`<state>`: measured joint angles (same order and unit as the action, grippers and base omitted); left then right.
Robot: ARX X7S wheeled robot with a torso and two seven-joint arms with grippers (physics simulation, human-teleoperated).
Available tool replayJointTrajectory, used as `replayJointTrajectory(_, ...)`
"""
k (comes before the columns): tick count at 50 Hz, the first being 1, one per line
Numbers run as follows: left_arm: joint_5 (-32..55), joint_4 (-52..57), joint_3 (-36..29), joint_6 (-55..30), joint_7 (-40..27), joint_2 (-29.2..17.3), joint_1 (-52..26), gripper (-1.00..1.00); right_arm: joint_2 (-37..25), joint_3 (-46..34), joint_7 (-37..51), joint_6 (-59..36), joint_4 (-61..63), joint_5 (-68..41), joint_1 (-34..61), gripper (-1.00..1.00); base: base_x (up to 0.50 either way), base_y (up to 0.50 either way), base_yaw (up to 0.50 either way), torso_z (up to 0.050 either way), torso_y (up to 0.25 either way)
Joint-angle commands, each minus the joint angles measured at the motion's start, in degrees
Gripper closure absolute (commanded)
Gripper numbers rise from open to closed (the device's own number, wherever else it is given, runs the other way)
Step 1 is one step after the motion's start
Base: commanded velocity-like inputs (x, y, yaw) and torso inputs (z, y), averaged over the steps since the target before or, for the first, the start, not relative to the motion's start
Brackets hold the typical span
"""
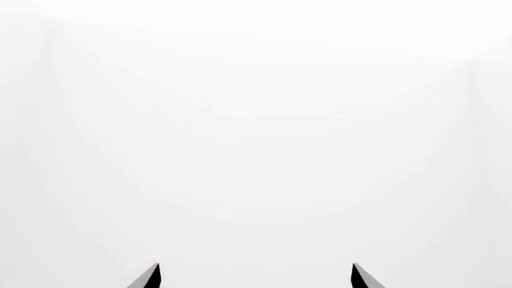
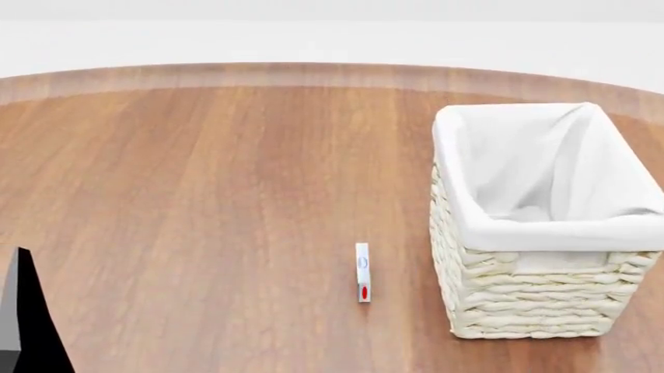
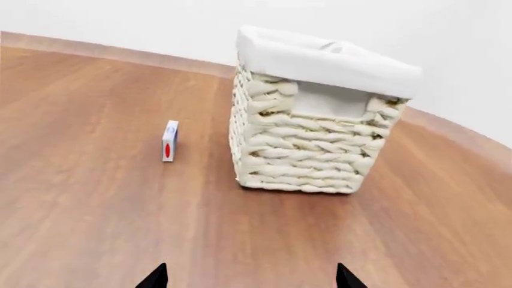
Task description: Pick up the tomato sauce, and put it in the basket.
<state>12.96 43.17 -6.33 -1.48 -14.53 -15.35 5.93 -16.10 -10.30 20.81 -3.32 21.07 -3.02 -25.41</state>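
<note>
The tomato sauce is on the table just left of the basket. The basket, cream wicker with a white cloth liner, stands on the wooden table at the right; nothing shows inside it from the head view. My right gripper is open above bare wood, a short way in front of the basket, with nothing between its tips. The left wrist view shows my left gripper open and holding nothing, facing only a blank white surface. A dark piece of the left arm shows at the lower left of the head view.
The tomato sauce, a small flat white box with a red and a blue mark, stands on edge just left of the basket, also seen as a box in the right wrist view. The round wooden table ends in a curved far edge.
</note>
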Motion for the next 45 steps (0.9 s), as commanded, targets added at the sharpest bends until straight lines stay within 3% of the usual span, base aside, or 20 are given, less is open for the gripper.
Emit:
replayJointTrajectory(1,0.35,-0.13,0.14,0.3,-0.34,-0.43,0.24,-1.0,0.51,0.52,-1.14,-5.6,-1.48,-5.9,0.67,-1.0,0.0,0.0,0.0,0.0,0.0)
replayJointTrajectory(45,0.57,1.31,0.55,0.36,-2.08,-2.14,0.79,-1.0,-0.46,-1.86,-2.02,-6.17,0.7,-7.85,0.79,-1.0,0.0,0.0,0.0,0.0,0.0)
